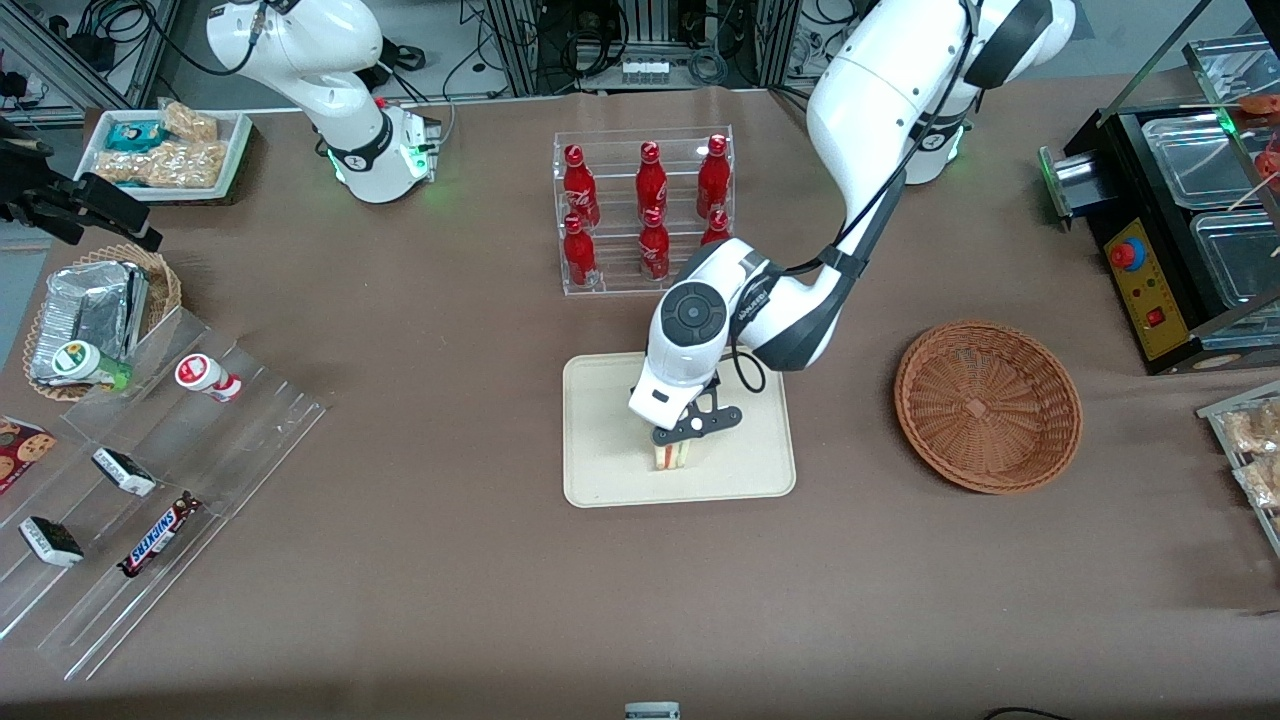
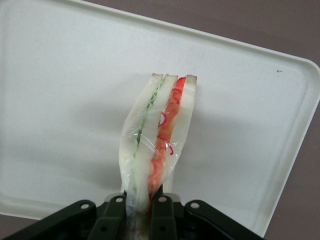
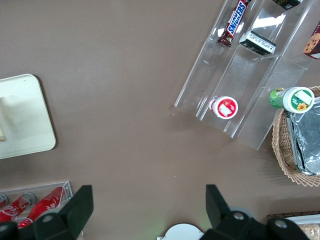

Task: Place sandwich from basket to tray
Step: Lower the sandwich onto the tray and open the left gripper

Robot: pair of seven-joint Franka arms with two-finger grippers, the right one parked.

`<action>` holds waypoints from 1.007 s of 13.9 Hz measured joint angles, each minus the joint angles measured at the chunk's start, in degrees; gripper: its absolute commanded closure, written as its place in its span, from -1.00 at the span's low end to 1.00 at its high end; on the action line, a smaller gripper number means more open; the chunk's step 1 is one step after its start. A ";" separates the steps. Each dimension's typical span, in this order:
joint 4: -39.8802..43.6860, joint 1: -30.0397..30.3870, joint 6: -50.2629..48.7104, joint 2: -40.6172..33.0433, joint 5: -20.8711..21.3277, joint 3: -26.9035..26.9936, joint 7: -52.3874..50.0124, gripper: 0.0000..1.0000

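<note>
The gripper (image 1: 678, 440) pinches the wrapped sandwich (image 2: 159, 135) over the cream tray (image 1: 600, 470), with the emptied wicker basket (image 1: 988, 405) at three o'clock, so only release remains.

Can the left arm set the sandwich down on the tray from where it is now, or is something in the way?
Probably yes. The claw is shut on the sandwich, directly over the tray. The tray surface under it looks bare, and the basket sits well aside toward the working arm's end.
</note>
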 measured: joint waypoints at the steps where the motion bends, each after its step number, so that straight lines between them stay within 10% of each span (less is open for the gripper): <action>1: -0.01 0.00 -0.08 0.13 0.00 0.00 0.00 0.63; 3: -0.02 -0.19 -0.14 0.75 0.03 0.00 0.00 0.25; 4: -0.03 -0.34 -0.14 1.14 0.03 0.00 0.00 -0.70; 5: -0.02 -0.47 -0.12 1.43 0.03 0.00 0.00 -1.00; 14: 3.80 -1.02 -2.79 -5.06 0.15 0.82 -0.16 -1.00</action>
